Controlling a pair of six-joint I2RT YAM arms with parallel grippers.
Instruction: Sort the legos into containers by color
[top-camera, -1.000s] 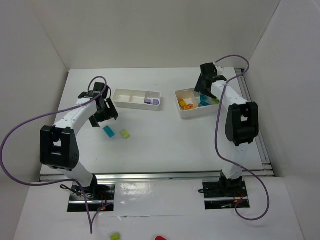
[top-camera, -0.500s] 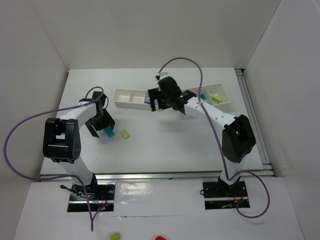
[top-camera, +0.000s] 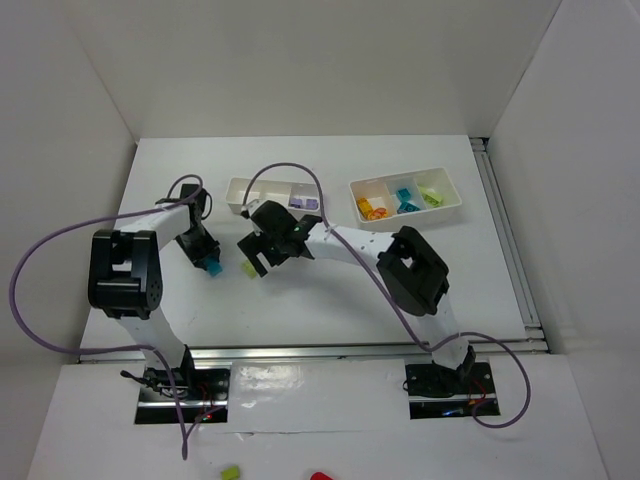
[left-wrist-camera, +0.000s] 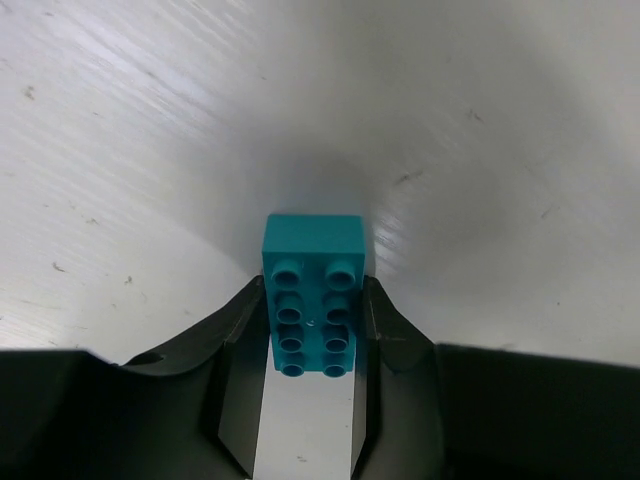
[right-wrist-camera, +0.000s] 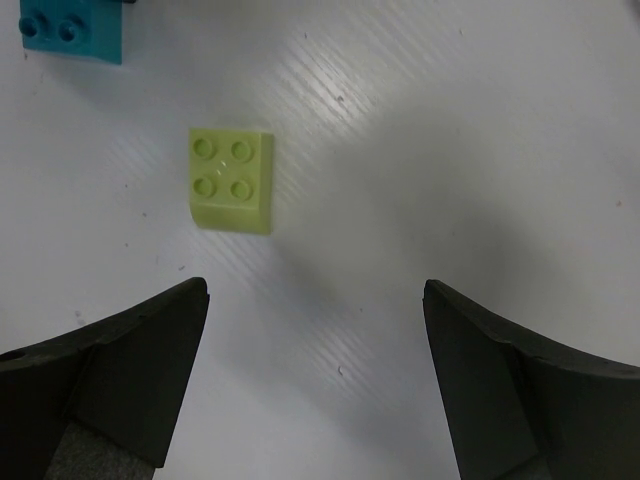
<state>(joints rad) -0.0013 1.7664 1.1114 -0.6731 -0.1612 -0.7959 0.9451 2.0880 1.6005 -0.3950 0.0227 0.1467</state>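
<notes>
Two claws low over table (top-camera: 300, 300): left claw (left-wrist-camera: 312, 330) clamped on teal brick (left-wrist-camera: 312, 250); right claw (right-wrist-camera: 315, 300) spread wide above lime brick (right-wrist-camera: 232, 180).

White table (top-camera: 320, 300) (plain white walls (top-camera: 300, 60))

Two trays (top-camera: 408, 215), two bricks (right-wrist-camera: 232, 180) outside them

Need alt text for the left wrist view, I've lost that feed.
A teal brick, studs facing the camera, is clamped between the two black fingers. White, lightly scuffed table fills the rest of the view.
</notes>
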